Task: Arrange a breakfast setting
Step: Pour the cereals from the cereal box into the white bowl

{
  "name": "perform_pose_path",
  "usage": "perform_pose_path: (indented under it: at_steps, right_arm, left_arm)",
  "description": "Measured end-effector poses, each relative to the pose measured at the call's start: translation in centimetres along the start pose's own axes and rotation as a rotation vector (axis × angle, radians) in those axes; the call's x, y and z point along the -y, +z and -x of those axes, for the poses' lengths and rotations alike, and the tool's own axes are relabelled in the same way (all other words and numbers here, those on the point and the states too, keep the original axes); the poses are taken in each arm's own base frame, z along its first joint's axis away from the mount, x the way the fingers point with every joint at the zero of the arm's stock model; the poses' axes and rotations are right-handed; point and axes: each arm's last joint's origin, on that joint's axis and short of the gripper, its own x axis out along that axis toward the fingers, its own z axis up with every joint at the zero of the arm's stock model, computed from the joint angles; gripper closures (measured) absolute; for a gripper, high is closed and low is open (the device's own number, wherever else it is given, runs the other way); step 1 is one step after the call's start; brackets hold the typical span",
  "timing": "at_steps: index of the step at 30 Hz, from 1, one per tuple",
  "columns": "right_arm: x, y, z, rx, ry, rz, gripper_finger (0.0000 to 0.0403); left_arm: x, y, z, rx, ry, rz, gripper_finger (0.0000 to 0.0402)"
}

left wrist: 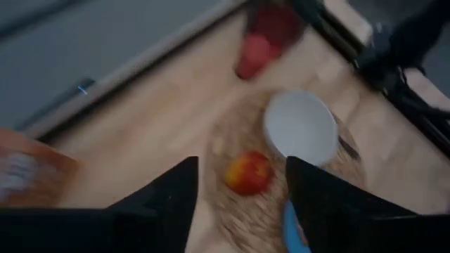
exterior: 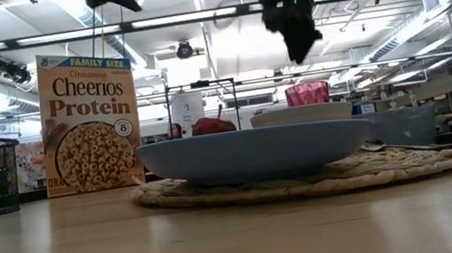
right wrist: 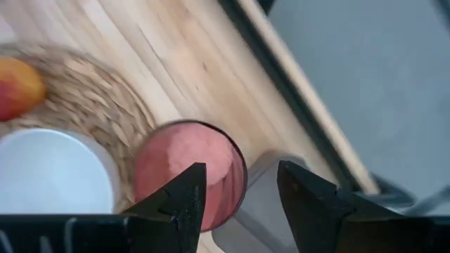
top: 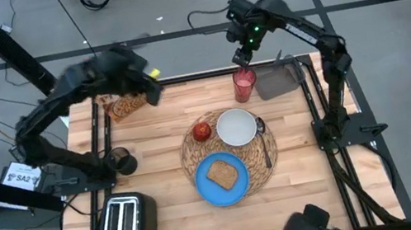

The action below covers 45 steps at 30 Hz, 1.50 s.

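Note:
The round straw placemat [top: 266, 153] lies mid-table. On it are the blue plate [top: 205, 188] with the toast slice [top: 222, 175], the white bowl [top: 236, 126], the red apple [top: 202, 131] and the metal spoon [top: 264, 140]. The pink glass [top: 244, 83] stands just beyond the mat's far edge. The orange Cheerios box [exterior: 88, 120] stands upright at the far left. My right gripper [right wrist: 240, 169] is open, raised above the glass. My left gripper [left wrist: 242, 165] is open and empty, up in the air beside the box.
A silver toaster [top: 124, 229] stands at the near left corner. A black mesh cup [top: 121, 160] stands at the left edge. A grey see-through container stands at the far right, beside the glass. Bare wood shows on the table's near right.

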Motion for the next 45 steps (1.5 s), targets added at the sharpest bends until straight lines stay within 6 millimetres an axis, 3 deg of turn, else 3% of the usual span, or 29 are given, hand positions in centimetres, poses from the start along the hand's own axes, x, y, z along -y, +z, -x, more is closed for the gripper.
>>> perform_pose_path:
  at_steps: [4,10,15,25,31,36,42,45]
  right_arm:
    - [-1.7,-0.9,4.0,0.135,0.003,0.051,0.022]
    - [-4.6,-2.8,8.3,0.284,0.041,0.102,0.022]
    - [-6.3,-4.1,10.5,0.345,0.072,0.115,0.022]
    - [-7.8,-6.0,12.7,0.399,0.108,0.087,0.022]
    - [-8.3,-6.3,13.0,0.399,0.123,0.082,0.022]
    - [-9.3,-6.2,13.5,0.46,0.13,0.173,0.0221]
    - [-9.6,-6.4,16.6,0.737,0.103,0.274,0.0221]
    - [-9.6,-6.8,18.4,0.869,0.102,0.339,0.0221]
  left_arm:
    - [-3.1,0.3,2.6,0.083,0.137,-0.004,0.014]
    - [-8.3,1.0,4.1,0.104,0.367,-0.005,0.0132]
    - [-11.5,1.6,2.9,0.019,0.422,0.014,0.0132]
    - [-14.2,1.8,-1.1,-0.232,0.444,-0.072,0.0142]
    - [-15.4,1.4,-2.5,-0.372,0.44,-0.071,0.0187]
    - [-16.2,1.3,-3.6,-0.436,0.469,-0.072,0.025]
    - [-16.2,1.3,-3.8,-0.452,0.481,-0.093,0.0378]
    - [-15.8,1.1,-3.3,-0.448,0.476,-0.094,0.0391]
